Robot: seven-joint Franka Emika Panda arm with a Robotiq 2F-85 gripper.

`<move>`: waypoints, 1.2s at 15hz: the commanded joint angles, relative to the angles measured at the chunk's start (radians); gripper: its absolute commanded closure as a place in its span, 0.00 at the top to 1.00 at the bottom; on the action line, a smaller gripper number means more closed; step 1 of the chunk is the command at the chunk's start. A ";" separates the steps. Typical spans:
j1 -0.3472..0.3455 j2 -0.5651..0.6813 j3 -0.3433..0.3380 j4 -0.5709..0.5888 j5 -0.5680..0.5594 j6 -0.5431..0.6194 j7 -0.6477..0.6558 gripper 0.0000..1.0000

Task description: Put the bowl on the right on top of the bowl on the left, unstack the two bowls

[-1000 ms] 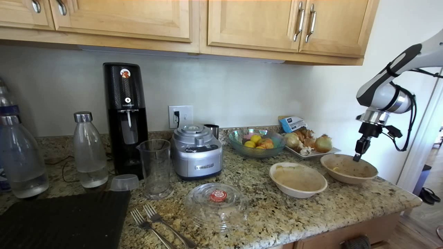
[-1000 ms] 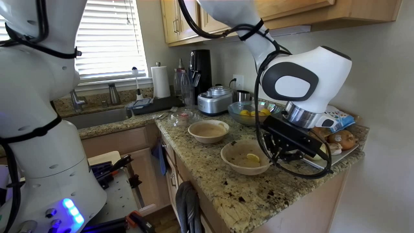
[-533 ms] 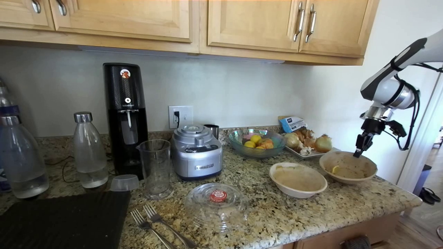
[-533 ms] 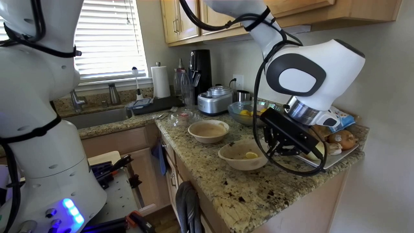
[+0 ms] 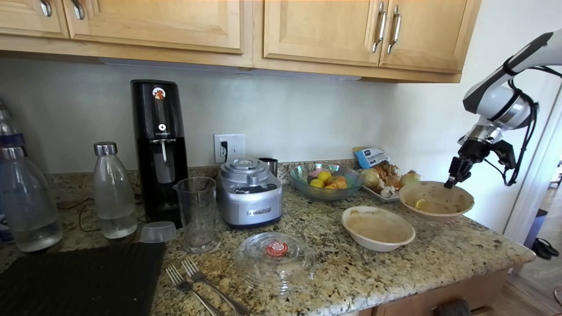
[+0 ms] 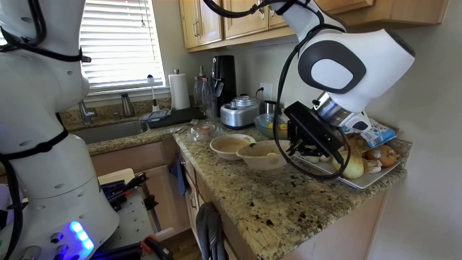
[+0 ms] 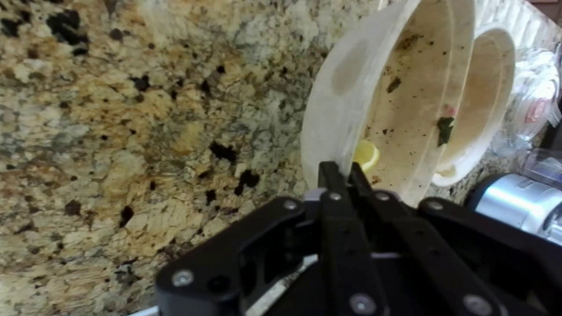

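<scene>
The right bowl, beige with food bits and a lemon wedge inside, is held tilted and appears raised off the counter. It also shows in the other views. My gripper is shut on its rim, one finger outside and one inside the wall; in an exterior view the gripper is at the rim's far edge. The left bowl, also beige, rests upright on the counter. It also shows in the exterior view and wrist view, partly hidden by the held bowl.
A white tray of onions and garlic lies by the wall under the gripper. A glass fruit bowl and a food processor stand behind the left bowl. A clear plastic lid and two forks lie beyond it.
My gripper has moved up and toward the left bowl, carrying the right bowl with it. The right bowl has risen and tilted. The left bowl has not moved.
</scene>
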 commanded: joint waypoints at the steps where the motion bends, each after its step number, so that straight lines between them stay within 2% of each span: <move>1: -0.007 -0.060 -0.023 -0.025 0.069 -0.102 -0.013 0.07; 7: 0.032 -0.105 -0.040 -0.071 0.130 -0.176 -0.024 0.06; 18: 0.213 -0.169 -0.010 -0.236 0.125 -0.002 -0.011 0.05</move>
